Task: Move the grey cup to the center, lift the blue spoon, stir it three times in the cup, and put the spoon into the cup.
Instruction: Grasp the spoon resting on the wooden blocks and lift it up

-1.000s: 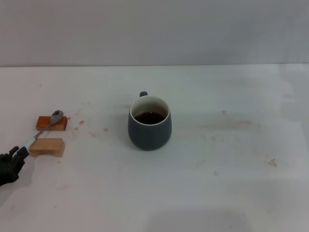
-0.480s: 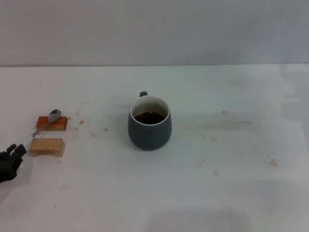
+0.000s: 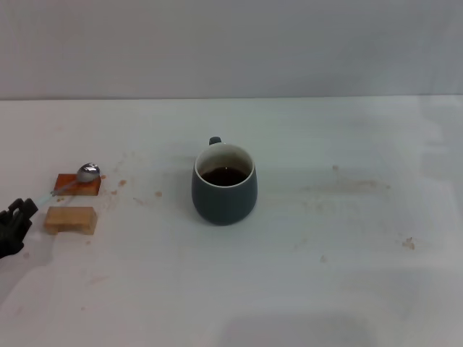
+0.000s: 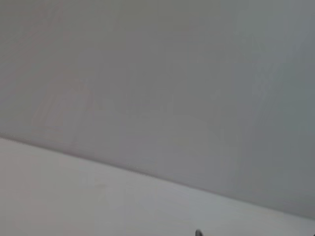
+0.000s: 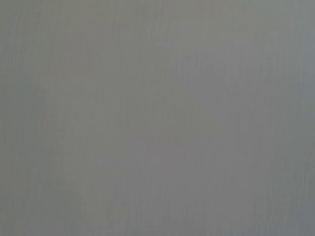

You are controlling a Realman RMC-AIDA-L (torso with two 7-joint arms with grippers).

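Note:
The grey cup [image 3: 223, 195] stands upright near the middle of the white table, with dark liquid inside and its handle turned to the far side. The blue spoon [image 3: 87, 172] is at the far left. Its silver bowl hovers at an orange block [image 3: 77, 187], and its pale handle slants down toward my left gripper [image 3: 19, 215]. That gripper sits at the left edge of the head view, shut on the handle's end. My right gripper appears in no view.
A tan block [image 3: 70, 219] lies just in front of the orange one, right beside the left gripper. Small brownish stains dot the table [image 3: 347, 238]. The wrist views show only bare wall and table surface.
My left gripper rose and moved back a little with the spoon's handle, which came up off the tan block. The spoon's bowl stayed by the orange block. The cup did not move.

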